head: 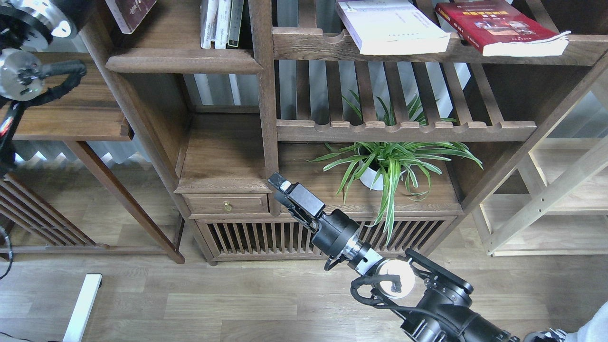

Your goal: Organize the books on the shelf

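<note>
Right claw (pixel 281 183): at the far end of the right arm, which enters from the lower right corner. Raised in front of the cabinet, just at the foot of the central upright post, beside the small drawer (pixel 226 204) with its brass knob. It carries nothing. Seen obliquely and dark; whether its fingers are apart or together cannot be told.

Left claw: not visible. Only the left arm's wrist and cable show at the upper left edge.

Brown book (pixel 129 12): dark brown cover with white lettering, cut off by the top edge, tilted over the left end of the shelf (pixel 183 61). What supports it is out of frame.

Shelf: dark walnut board with a rounded moulded front edge, upper left bay. Contents: the brown book at its left end and, well apart at its right end, several thin upright books (pixel 221 23) leaning against the central post. The middle of the board is bare.

Upper slatted shelf (pixel 308 45), right of the post: thick white book (pixel 392 28) lying flat, its near corner overhanging the front rail; red book (pixel 498 26) with photo cover lying flat to its right, also overhanging. The two are near but apart.

Lower bay: potted plant (pixel 389 161) in a white pot, leaves spilling past the front edge, just right of the right arm's wrist.

Floor: wood planks; a white bar (pixel 83 306) at lower left.
</note>
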